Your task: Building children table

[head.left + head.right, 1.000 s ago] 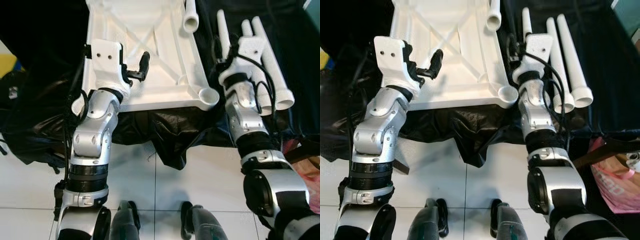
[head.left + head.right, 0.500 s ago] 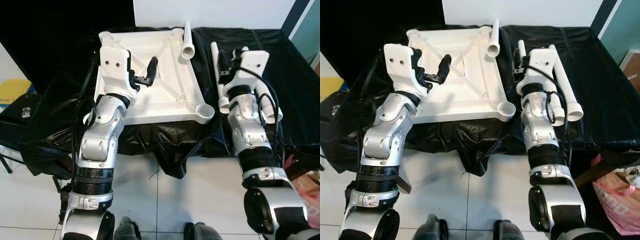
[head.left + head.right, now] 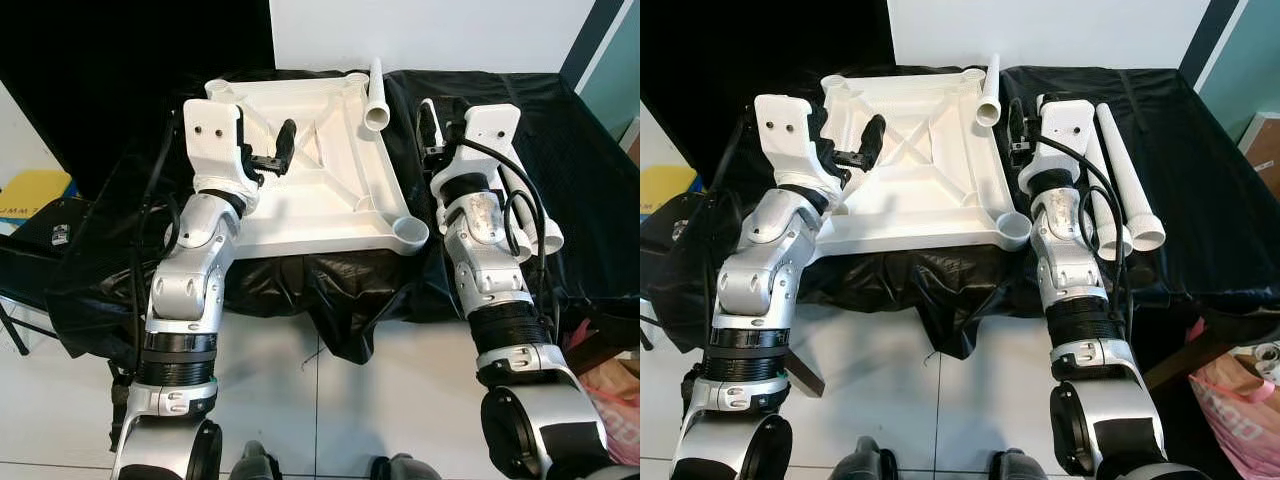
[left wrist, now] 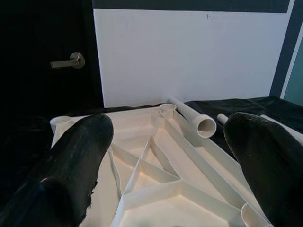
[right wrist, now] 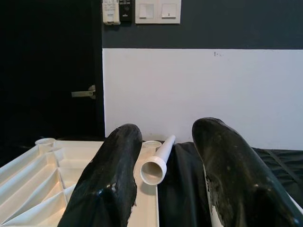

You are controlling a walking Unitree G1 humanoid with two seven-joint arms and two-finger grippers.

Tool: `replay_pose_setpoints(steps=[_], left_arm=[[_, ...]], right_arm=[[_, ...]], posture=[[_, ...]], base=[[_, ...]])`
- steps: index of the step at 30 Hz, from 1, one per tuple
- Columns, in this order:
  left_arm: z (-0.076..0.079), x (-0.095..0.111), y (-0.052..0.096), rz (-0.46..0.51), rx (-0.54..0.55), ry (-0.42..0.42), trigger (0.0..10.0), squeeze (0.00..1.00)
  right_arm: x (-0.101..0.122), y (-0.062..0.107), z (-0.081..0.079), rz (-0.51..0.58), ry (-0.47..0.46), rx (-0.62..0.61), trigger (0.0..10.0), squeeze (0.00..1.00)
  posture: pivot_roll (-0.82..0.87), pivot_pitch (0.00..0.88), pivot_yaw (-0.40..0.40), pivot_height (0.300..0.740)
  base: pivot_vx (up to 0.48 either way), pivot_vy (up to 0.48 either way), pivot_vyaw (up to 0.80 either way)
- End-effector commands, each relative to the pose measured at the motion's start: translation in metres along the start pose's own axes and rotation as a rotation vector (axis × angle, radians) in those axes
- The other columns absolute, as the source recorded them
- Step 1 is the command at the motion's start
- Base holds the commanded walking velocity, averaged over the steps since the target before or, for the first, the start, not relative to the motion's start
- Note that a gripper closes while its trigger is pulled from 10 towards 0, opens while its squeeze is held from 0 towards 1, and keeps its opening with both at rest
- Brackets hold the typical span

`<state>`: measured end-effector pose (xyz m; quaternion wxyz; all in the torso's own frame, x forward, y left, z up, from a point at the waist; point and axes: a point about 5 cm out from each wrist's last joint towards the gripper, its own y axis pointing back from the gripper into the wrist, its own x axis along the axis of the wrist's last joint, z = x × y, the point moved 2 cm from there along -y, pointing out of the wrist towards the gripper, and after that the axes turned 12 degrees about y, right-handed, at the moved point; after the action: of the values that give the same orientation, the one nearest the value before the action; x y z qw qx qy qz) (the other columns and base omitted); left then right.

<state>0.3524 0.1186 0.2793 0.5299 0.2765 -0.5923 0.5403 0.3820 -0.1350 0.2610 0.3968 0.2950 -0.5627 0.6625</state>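
Note:
The white table top [image 3: 330,215] lies upside down on a black cloth, ribs up, with a round leg socket [image 3: 408,232] at its near right corner. One white tapered leg [image 3: 376,95] lies slanted along its far right rim, open end toward me. More loose legs [image 3: 1125,175] lie on the cloth to the right. My left gripper [image 3: 275,150] hovers open over the left part of the table top, its fingers [image 4: 71,170] wide apart and holding nothing. My right gripper [image 3: 1015,125] is open and empty just right of the slanted leg [image 5: 156,165].
The black cloth [image 3: 330,300] hangs over the table's front edge onto a white tiled floor [image 3: 300,400]. A white wall [image 3: 1090,30] and a dark door [image 4: 47,61] stand behind. A dark bag [image 3: 50,240] sits at the left and a pink bag [image 3: 1240,375] at the lower right.
The whole picture has shifted: the camera has pulled back and tipped up, so the wall now shows. Both arms stay raised over the table, grippers open and empty.

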Motion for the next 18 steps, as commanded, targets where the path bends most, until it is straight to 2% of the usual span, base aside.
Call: replay_pose_setpoints(steps=[1,18], left_arm=[[-0.0002,-0.0014,0.0021,0.003,0.008,0.006,10.0,0.0],[-0.0004,-0.0032,0.0068,0.003,0.018,0.02,10.0,0.0]], right_arm=[[-0.0024,0.0013,0.0016,-0.012,0.002,0.005,10.0,0.0],[-0.006,0.0021,-0.0005,-0.029,0.004,0.032,10.0,0.0]], posture=[[0.04,0.047,-0.003,0.74],[0.05,0.034,-0.029,0.74]], base=[[0.319,0.0,0.0],[0.341,0.0,0.0]])
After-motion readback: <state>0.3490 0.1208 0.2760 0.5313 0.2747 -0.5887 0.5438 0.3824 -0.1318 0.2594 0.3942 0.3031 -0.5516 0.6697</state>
